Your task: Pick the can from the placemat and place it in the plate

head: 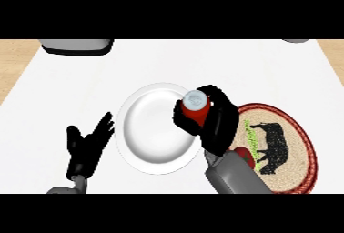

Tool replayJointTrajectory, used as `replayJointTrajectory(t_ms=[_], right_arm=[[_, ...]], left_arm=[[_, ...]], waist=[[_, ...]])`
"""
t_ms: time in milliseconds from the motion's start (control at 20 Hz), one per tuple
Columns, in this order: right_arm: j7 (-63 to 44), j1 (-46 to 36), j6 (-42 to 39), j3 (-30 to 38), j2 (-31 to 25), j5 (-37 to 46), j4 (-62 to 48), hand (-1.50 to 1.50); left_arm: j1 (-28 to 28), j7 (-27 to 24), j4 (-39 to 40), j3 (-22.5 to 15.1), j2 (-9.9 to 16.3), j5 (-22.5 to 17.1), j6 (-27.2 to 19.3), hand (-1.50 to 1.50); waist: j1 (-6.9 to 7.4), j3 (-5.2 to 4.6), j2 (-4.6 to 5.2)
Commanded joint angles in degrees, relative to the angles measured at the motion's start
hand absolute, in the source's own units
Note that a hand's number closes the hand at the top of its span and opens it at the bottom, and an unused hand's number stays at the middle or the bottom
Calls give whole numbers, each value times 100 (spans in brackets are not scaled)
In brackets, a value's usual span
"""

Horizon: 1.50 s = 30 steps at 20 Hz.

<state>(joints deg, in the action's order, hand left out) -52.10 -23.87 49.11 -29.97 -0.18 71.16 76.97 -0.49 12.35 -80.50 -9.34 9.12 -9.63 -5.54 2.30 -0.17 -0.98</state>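
Head view: white counter [201, 59], wood floor at far corners. White plate [158, 132] centre. Right hand [215, 120] curled round red can [195, 107], can upright at plate's right rim, seemingly lifted, contact unclear. Round placemat [285, 145] with cow picture at right. Left hand [87, 145] near left, fingers straight, resting.

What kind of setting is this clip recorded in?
Likely a kitchen or dining counter: a white plate and a round woven placemat lie on a white top, and the right hand holds a red can.
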Motion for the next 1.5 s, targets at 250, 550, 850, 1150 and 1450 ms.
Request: replayJointTrajectory(t_ms=[250, 550, 850, 1150, 1450], right_arm=[[-2532, -502, 605, -392, 16, 1850, -628, 150], [-2944, -637, 821, -206, 15, 2258, -990, 150], [-2609, -662, -226, -113, 15, 191, -1759, -150], [-1601, -1329, 1188, -479, 16, -1314, -2724, -150], [-961, -1346, 2895, -604, 16, -1330, -2635, -150]], left_arm=[[-187, 67, -15, 59, -46, 21, -84, 0], [52, -75, -47, -51, -73, 55, 26, 0], [-97, 91, -144, 16, 24, 24, 69, 0], [101, 45, -217, -51, -62, 21, 108, 0], [-130, 13, -12, 103, -68, 25, 60, 0]], waist=[[21, 14, 102], [15, 21, 120], [161, 24, 184], [146, 29, 179], [62, 28, 165]])
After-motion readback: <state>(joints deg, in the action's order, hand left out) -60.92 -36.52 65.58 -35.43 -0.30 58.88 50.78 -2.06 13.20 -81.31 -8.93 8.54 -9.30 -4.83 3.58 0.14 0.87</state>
